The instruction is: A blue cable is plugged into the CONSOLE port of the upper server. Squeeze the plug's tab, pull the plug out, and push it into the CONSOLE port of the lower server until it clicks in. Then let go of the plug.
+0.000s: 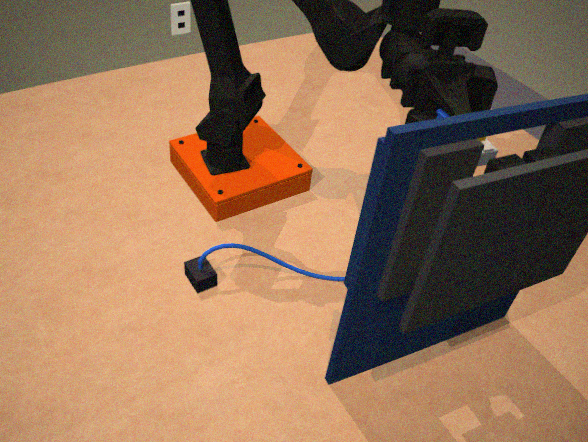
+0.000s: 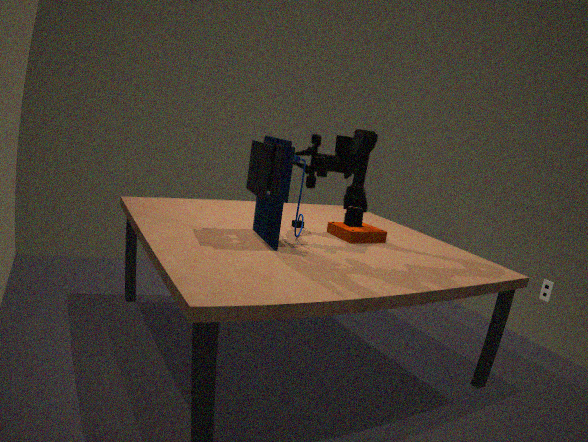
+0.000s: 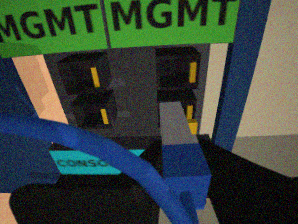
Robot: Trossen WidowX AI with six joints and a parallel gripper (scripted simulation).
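Centrally, the blue plug (image 3: 185, 161) is gripped between the nearly closed jaws of the gripper (image 3: 178, 145) (image 2: 298, 159), its grey end tilted up at the lower right port. By the blue cable (image 3: 75, 136) (image 1: 272, 258) (image 2: 301, 192), the cyan label (image 3: 95, 162) is partly covered. Beyond, four ports are seen beneath green labels (image 3: 172, 21); whether the plug is seated cannot be told.
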